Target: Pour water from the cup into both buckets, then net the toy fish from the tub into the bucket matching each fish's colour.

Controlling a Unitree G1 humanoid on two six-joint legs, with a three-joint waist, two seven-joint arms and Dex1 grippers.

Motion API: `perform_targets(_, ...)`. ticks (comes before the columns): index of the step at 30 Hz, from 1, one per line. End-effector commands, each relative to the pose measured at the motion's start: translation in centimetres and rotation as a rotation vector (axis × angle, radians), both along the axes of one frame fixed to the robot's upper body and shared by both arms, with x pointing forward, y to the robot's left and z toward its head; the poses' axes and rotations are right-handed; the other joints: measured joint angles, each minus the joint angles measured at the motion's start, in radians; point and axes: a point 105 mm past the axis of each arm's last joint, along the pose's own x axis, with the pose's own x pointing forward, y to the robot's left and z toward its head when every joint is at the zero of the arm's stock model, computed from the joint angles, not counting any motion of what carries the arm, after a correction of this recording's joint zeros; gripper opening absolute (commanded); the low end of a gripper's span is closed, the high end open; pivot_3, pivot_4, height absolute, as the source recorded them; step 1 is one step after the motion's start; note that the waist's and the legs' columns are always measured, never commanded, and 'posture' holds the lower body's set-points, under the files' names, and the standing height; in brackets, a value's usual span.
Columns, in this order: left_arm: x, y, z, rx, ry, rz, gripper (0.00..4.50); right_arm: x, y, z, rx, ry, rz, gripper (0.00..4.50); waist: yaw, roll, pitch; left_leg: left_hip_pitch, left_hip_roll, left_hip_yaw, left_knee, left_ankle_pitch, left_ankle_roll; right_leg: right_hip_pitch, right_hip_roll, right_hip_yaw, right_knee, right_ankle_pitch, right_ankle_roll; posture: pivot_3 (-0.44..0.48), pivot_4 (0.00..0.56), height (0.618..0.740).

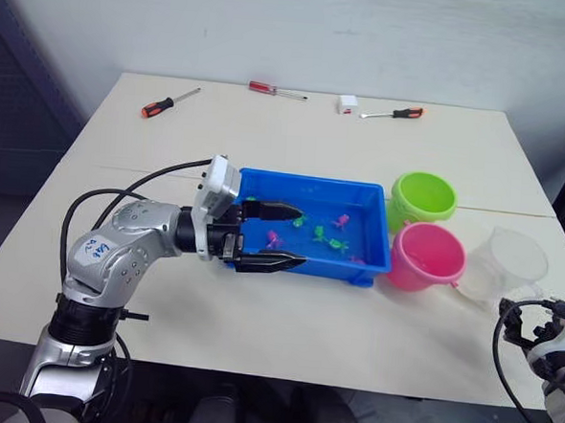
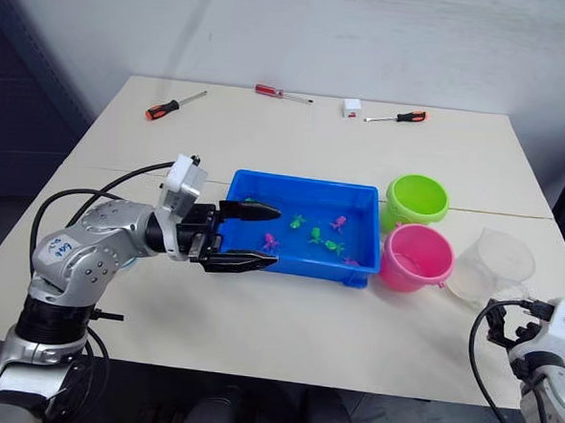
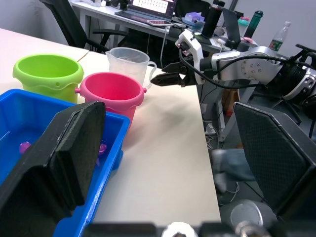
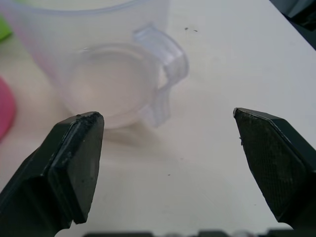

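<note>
Bare tabletop lies on the near side of the blue tub [image 1: 312,199], while just beside its right end the green bucket [image 1: 422,199], pink bucket [image 1: 426,257] and clear cup [image 1: 503,264] crowd together

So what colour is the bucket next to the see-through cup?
Pink, right beside the cup; the left eye view shows it best.

A pale bench [image 1: 296,145] stands against a plain white wall [image 1: 370,35]. Three red-handled screwdrivers [image 1: 275,90] lie along its far edge. Beyond the right side stand desks [image 3: 123,19] and office chairs [image 3: 74,27].
</note>
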Motion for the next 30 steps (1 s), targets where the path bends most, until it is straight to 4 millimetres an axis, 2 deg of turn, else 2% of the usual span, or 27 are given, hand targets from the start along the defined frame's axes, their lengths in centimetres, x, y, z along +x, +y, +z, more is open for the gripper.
perform_targets(1,-0.6,0.1,1.1,-0.016,-0.051,0.002,4.45,0.1,-1.3,1.2,-0.018,-0.056,-0.057,4.5,-0.001,0.0,0.0,0.0,0.0,0.0,0.0,0.0,0.0,0.0,0.0,0.0,0.0,0.0,0.0,0.0,0.15,0.74)
perform_targets(5,-0.6,0.0,1.1,-0.018,-0.051,0.008,4.45,0.8,-1.8,1.0,-0.019,-0.055,-0.076,4.5,-0.001,0.001,0.0,0.0,0.0,0.0,0.0,0.0,-0.001,0.0,0.0,0.0,0.0,0.0,0.0,0.0,0.15,0.74)
perform_targets(9,-0.6,-0.2,1.3,-0.013,-0.063,0.017,4.45,2.0,-3.3,0.9,-0.036,-0.06,-0.169,4.5,-0.002,0.001,0.0,0.0,0.0,0.001,0.0,0.0,0.0,0.0,0.0,0.001,0.0,0.0,0.0,0.0,0.15,0.74)
perform_targets(15,-0.7,-0.2,1.4,-0.01,-0.071,0.029,4.45,3.3,-3.7,0.6,-0.043,-0.088,-0.202,4.5,-0.001,0.001,0.0,0.0,0.0,0.001,-0.001,0.001,-0.001,0.0,0.001,0.001,0.0,0.0,0.0,0.0,0.15,0.74)
perform_targets(27,-0.7,0.0,1.7,-0.005,-0.079,0.042,4.45,4.1,-4.2,0.3,-0.067,-0.129,-0.194,4.5,-0.002,0.002,0.0,0.0,0.0,0.001,-0.001,0.001,-0.001,0.0,0.001,0.001,0.0,0.0,0.0,0.0,0.15,0.74)
perform_targets(30,-0.6,0.0,1.7,-0.003,-0.081,0.045,4.5,4.6,-4.0,0.3,-0.061,-0.147,-0.173,3.68,-0.002,0.002,0.0,0.0,0.0,0.001,-0.001,0.001,-0.001,0.0,0.001,0.001,0.0,0.0,0.0,0.0,0.15,0.74)
